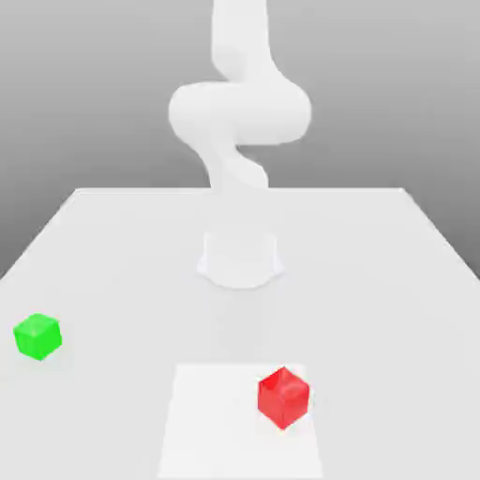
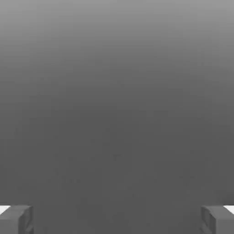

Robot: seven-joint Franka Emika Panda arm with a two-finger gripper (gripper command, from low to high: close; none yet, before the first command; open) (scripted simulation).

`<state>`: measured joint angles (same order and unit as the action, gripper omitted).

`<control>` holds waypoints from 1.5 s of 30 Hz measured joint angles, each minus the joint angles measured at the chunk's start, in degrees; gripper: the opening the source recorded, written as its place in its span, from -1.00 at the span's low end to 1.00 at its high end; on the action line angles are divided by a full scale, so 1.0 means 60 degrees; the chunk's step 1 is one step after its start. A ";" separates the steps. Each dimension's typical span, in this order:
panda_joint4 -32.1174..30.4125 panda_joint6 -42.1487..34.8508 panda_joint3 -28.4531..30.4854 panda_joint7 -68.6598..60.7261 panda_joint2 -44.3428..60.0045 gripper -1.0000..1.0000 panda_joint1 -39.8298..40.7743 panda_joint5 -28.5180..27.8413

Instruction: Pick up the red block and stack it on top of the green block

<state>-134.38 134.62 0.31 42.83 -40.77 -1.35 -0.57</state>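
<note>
Resting on the white panel, the red block sits uncontained.

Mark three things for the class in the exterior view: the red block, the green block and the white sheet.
Red block [image 1: 283, 398]: exterior view, middle of its visible faces.
Green block [image 1: 37, 337]: exterior view, middle of its visible faces.
White sheet [image 1: 211, 422]: exterior view, bare part beside the red block.

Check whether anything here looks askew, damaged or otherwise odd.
Nothing stands out. The red block is turned at an angle to the white patch near its edge, and the green block sits apart; neither looks damaged.
</note>
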 joint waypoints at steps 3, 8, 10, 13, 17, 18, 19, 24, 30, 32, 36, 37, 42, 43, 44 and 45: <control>-0.0562 0.0622 0.0075 -0.0681 0.1116 0.00 -0.0279 -0.0096; -0.1446 0.1594 0.0206 -0.1794 0.2857 0.00 -0.0695 -0.0178; -0.1798 0.1982 0.0252 -0.2258 0.3549 0.00 -0.0850 -0.0182; -0.2326 0.2563 0.0291 -0.2983 0.4588 0.00 -0.1058 -0.0147; -0.3030 0.3338 0.0260 -0.4001 0.5973 0.00 -0.1278 -0.0028; -0.3206 0.3532 0.0234 -0.4263 0.6319 0.00 -0.1357 0.0011; -0.3381 0.3725 0.0216 -0.4520 0.6666 0.00 -0.1402 0.0042; -0.3472 0.5049 0.0108 -0.4986 0.8396 0.00 -0.1383 0.0203; -0.3348 0.5821 0.0056 -0.5028 0.9312 -1.00 -0.1339 0.0246; -0.3347 0.5811 0.0054 -0.5016 0.9312 -1.00 -0.1336 0.0235; -0.3426 0.5368 0.0060 -0.4990 0.8788 -1.00 -0.1335 0.0197; -0.3472 0.5098 0.0069 -0.4977 0.8471 -1.00 -0.1340 0.0179; -0.3608 0.3985 0.0483 -0.4325 0.7219 -1.00 -0.0662 0.0103; -0.3589 0.3896 0.0680 -0.3946 0.7148 -1.00 -0.0284 0.0080; -0.3566 0.3819 0.0863 -0.3547 0.7092 -1.00 0.0084 0.0057; -0.3542 0.3748 0.1040 -0.3137 0.7043 -1.00 0.0461 0.0036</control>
<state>-155.64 157.11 6.55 24.00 1.49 1.41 -0.35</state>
